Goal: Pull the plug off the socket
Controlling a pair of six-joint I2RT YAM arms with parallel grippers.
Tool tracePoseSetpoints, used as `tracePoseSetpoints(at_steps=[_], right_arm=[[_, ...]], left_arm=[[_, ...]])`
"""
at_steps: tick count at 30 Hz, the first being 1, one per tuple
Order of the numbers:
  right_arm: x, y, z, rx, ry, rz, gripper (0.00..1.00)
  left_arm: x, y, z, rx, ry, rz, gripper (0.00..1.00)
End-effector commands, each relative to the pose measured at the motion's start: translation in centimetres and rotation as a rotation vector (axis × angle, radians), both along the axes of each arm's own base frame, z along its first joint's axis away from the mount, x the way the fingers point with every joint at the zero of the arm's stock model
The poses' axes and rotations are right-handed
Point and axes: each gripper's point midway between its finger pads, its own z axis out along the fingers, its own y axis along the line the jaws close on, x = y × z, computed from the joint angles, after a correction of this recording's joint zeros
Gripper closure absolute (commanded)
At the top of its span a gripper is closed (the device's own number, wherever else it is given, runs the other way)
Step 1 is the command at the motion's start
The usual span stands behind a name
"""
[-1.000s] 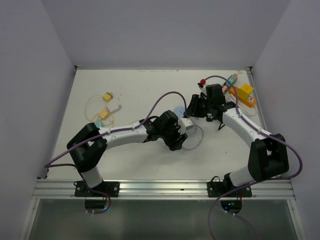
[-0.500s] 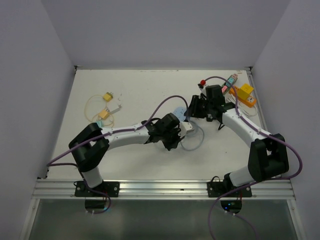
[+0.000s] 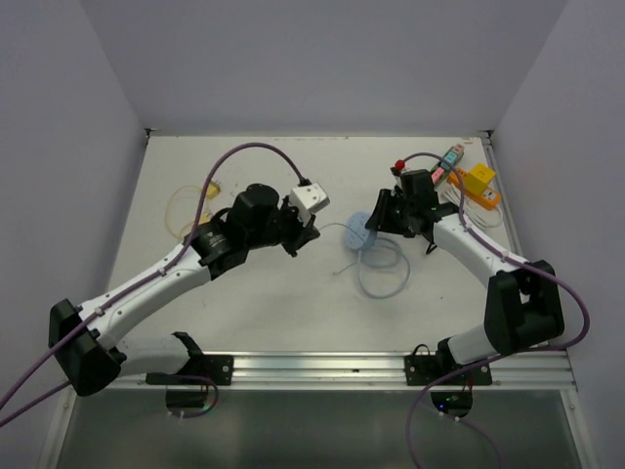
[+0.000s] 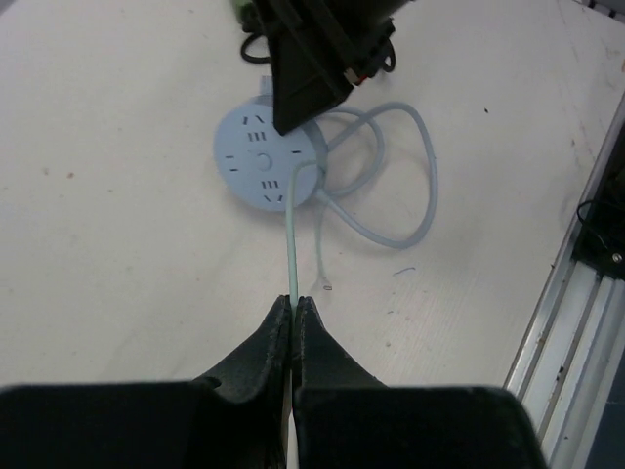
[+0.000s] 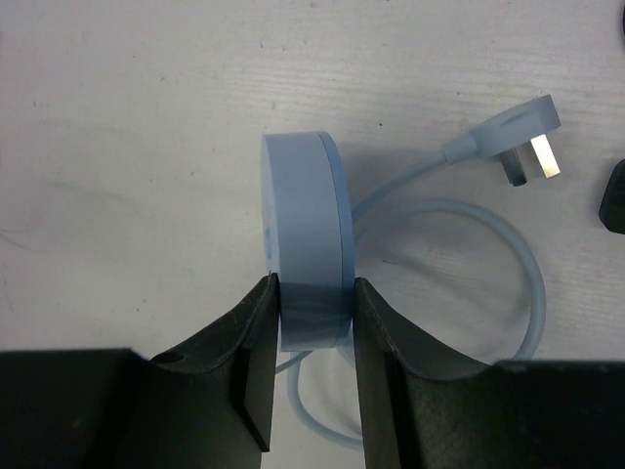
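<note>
Right wrist: socket (image 5: pixel 301 244) stands on edge, clamped in right claw (image 5: pixel 312 298).

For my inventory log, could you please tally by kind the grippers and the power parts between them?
Grippers: 2 (left gripper, right gripper)
Round socket: 1
Three-pin plug: 1
Coiled cord: 1
Thin cable, gripped: 1
Total: 6

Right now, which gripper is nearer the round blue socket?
Right. The right gripper clamps the socket by its rim; the left gripper stands apart, pinching a thin cable.
</note>
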Motion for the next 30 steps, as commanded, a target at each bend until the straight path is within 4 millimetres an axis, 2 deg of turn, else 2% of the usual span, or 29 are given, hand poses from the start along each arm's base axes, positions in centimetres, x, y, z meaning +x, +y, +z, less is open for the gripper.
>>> tracePoseSetpoints(at_steps=[1,6,7,8,9,10,12,14,16,19,21,27,30], right_arm=[[1.2,-0.5,0.0,-0.02,-0.022,-0.05,1.0],[2.3,-0.5,-0.1,-0.026,-0.018,-0.075,1.0],[2.7,-0.6,-0.1,-0.034,-0.018,-0.082,1.0],[2.8,-0.6,-0.2,-0.04,-0.015,-0.084,1.0],[3.0,-0.7,-0.2,-0.044,-0.017,-0.09,1.0],[3.2,-0.8,-0.2,-0.05,-0.014,-0.096,1.0],[3.4,-1.3,-0.8,-0.073,0.0,-0.118,1.0],[3.5,-1.8,-1.2,-0.072,0.022,-0.14,1.0],[3.8,-2.3,-1.4,-0.058,0.033,-0.162,1.0],[4.4,-2.3,-1.2,-0.026,0.037,-0.168,1.0],[4.9,-2.1,-1.0,-0.016,0.032,-0.169,1.0],[6.3,-0.7,-0.6,0.042,0.037,-0.142,1.0],[7.0,0.0,-0.6,0.071,0.039,-0.125,1.0]], left_arm=[[0.0,2.7,1.4,-0.025,-0.038,0.053,1.0],[1.1,5.9,1.6,-0.064,-0.032,0.209,1.0],[1.0,6.8,2.0,-0.097,-0.041,0.236,1.0],[1.9,7.8,3.0,-0.151,-0.053,0.295,1.0],[2.3,8.7,3.1,-0.164,-0.067,0.339,1.0],[2.5,9.8,4.4,-0.197,-0.102,0.385,1.0],[3.8,12.3,5.4,-0.213,-0.141,0.526,1.0],[4.2,14.0,6.9,-0.251,-0.172,0.607,1.0],[4.1,15.3,8.4,-0.29,-0.208,0.656,1.0],[4.7,17.3,9.3,-0.316,-0.231,0.763,1.0],[5.3,18.8,8.3,-0.276,-0.22,0.854,1.0],[7.1,21.4,3.9,-0.181,-0.11,1.047,1.0],[8.0,23.0,0.7,-0.108,-0.057,1.147,1.0]])
